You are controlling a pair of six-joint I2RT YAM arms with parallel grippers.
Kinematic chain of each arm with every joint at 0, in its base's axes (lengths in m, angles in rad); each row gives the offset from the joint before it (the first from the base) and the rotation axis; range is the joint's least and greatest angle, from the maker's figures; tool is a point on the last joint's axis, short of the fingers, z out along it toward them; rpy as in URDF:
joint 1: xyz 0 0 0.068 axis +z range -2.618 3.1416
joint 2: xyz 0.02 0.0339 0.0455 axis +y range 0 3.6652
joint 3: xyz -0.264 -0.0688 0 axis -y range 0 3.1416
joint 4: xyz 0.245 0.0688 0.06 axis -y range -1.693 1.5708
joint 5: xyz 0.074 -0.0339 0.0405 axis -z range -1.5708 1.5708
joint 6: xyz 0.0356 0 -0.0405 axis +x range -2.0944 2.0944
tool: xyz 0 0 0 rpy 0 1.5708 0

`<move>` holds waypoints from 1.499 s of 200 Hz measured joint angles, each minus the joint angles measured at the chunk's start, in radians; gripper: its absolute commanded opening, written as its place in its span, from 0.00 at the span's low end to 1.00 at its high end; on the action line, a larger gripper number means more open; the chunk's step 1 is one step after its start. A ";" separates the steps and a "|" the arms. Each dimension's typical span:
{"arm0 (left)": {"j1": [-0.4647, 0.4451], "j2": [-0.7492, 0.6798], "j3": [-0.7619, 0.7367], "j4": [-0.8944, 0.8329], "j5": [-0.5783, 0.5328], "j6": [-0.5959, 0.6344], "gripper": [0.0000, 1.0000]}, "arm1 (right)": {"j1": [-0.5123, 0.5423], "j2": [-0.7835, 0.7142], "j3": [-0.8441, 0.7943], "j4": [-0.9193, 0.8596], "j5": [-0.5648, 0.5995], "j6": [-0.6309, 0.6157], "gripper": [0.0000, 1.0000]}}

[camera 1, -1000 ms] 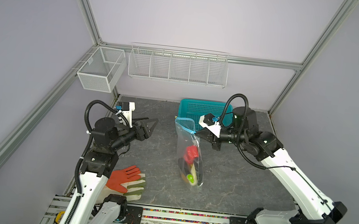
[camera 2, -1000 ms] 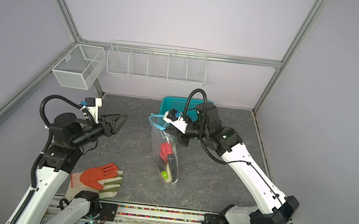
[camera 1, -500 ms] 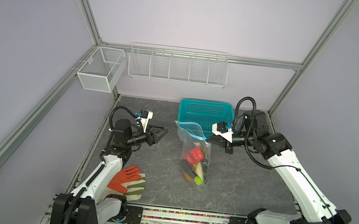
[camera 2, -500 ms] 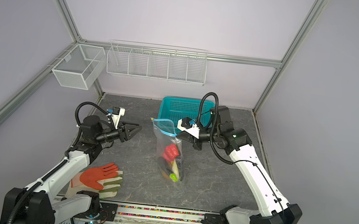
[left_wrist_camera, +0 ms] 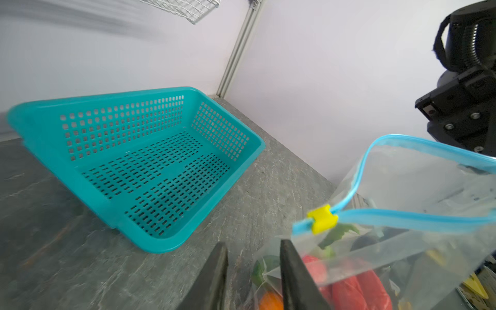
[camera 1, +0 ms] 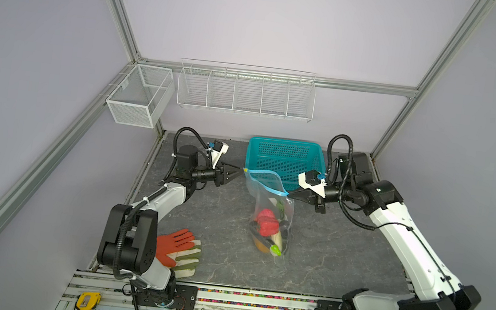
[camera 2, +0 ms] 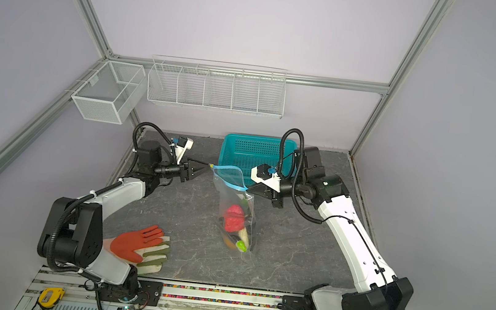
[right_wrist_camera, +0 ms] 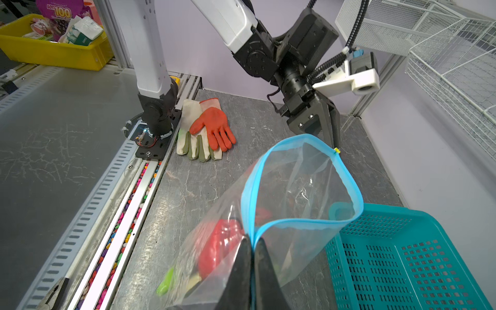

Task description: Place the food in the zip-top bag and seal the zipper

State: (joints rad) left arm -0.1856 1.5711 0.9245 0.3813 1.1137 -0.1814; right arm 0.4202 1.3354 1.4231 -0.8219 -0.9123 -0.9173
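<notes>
My left gripper hangs with its jaws a little apart and nothing between them. Its tips point at the near end of the zipper, where the yellow slider sits just ahead of them and slightly off to one side. One finger overlaps the bag's corner under the strip in the left wrist view, and I cannot tell whether it touches. My right gripper is clenched on the far end of that zipper and holds the bag upright. The food is heaped in the bottom, which seems to rest on the table. The zipper's long axis runs almost straight from my left tips to my right ones, with the mouth bowed open between them. My left gripper is much the nearer to the slider, so I judge it should close on the slider and draw it along that line toward my right gripper. The basket stands just beyond the bag's back lip, which leaves little room on that side. The gloves lie well to the near side of my left gripper, and the line between the two grippers is open.
</notes>
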 measured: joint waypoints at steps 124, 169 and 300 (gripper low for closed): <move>-0.031 0.218 -0.090 0.929 0.091 -0.546 0.00 | -0.008 0.014 0.019 0.000 -0.009 0.026 0.07; -0.019 0.170 -0.121 0.970 0.088 -0.595 0.00 | -0.026 0.016 0.018 0.025 0.005 0.054 0.07; 0.173 -0.049 -0.258 0.989 0.159 -0.696 0.55 | -0.064 0.077 0.051 0.034 -0.010 0.057 0.07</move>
State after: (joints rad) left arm -0.0124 1.5219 0.6666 1.3705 1.2724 -0.8776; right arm 0.3557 1.4124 1.4738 -0.7876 -0.9226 -0.8604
